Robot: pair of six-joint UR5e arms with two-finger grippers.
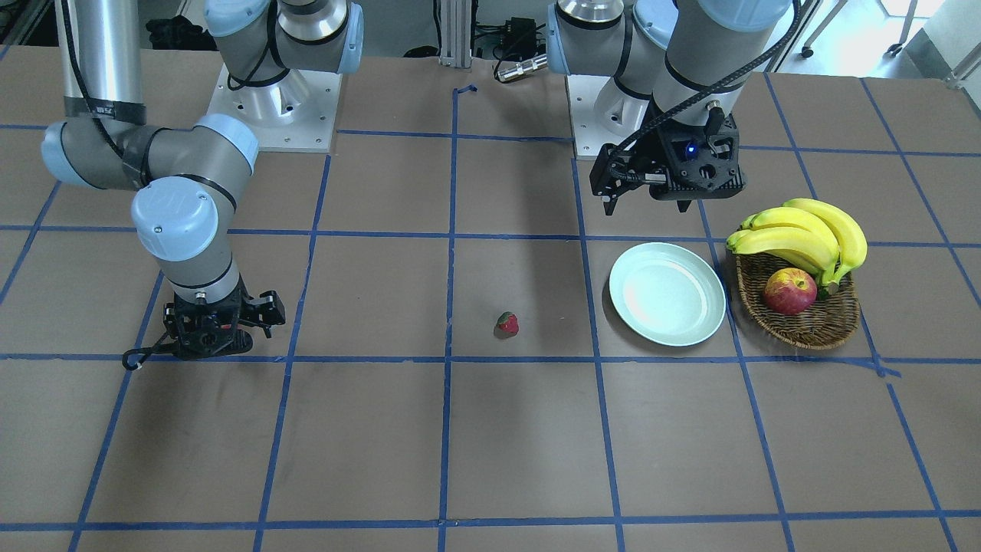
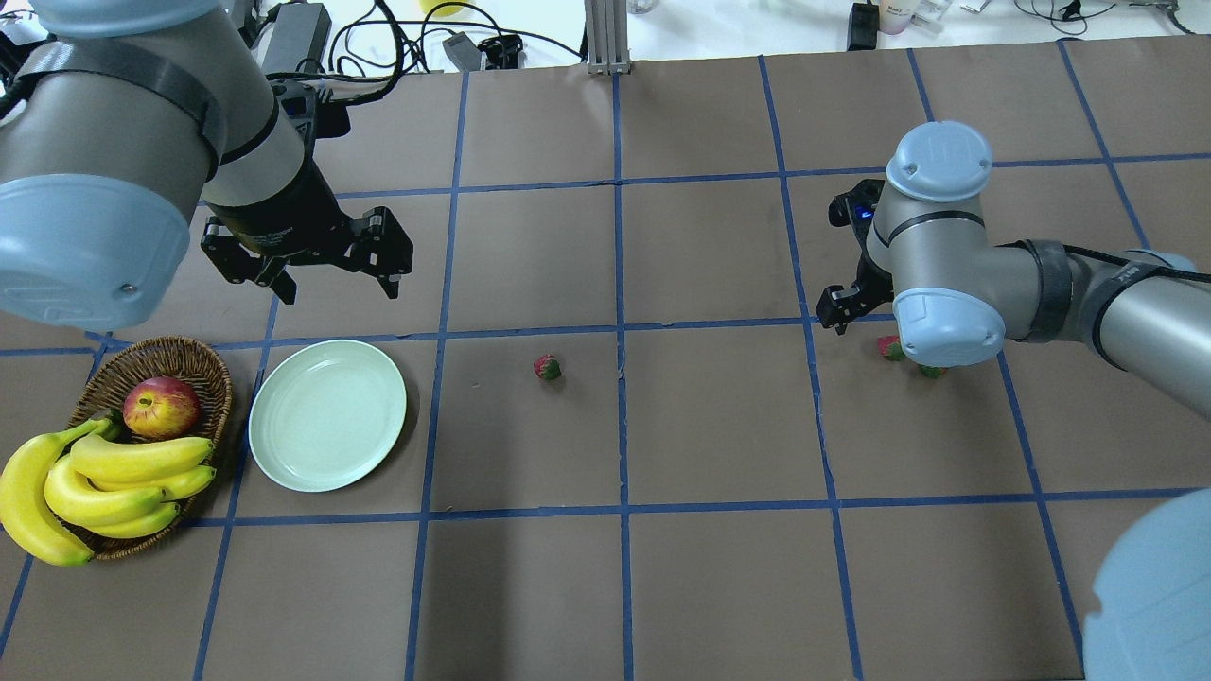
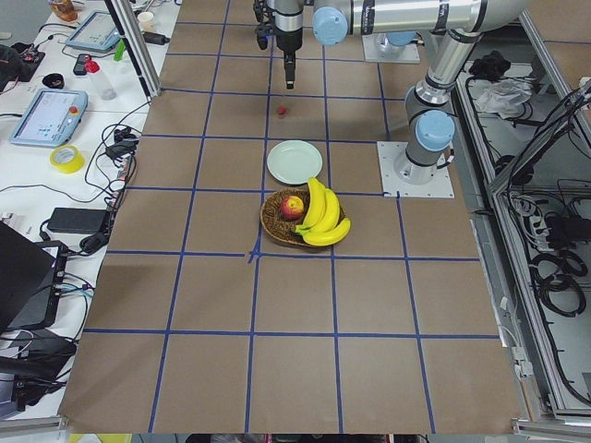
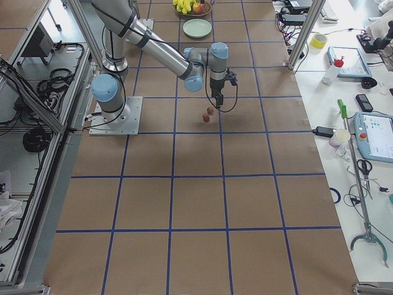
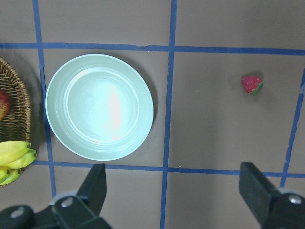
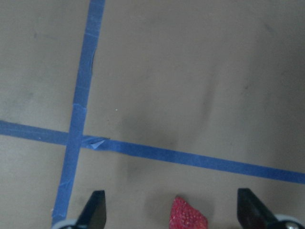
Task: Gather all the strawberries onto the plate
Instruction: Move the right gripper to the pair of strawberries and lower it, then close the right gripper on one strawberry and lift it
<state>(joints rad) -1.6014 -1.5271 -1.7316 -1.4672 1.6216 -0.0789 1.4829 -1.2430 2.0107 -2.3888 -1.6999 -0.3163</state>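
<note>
One strawberry (image 2: 547, 367) lies alone on the brown table mid-way across, also seen as a strawberry (image 5: 251, 84) right of the plate. Two more strawberries (image 2: 890, 348) lie close together under my right arm's wrist. One strawberry (image 6: 188, 215) shows at the bottom edge of the right wrist view, between the open fingers of my right gripper (image 6: 170, 192), which hangs low over the table. The pale green plate (image 2: 327, 414) holds nothing. My left gripper (image 2: 338, 290) hovers open above the table just beyond the plate (image 5: 99, 106), with nothing in it.
A wicker basket (image 2: 204, 364) with an apple (image 2: 161, 405) and a bunch of bananas (image 2: 104, 473) stands right beside the plate, at the table's left end. Blue tape lines grid the brown table. Cables and devices lie past the far edge.
</note>
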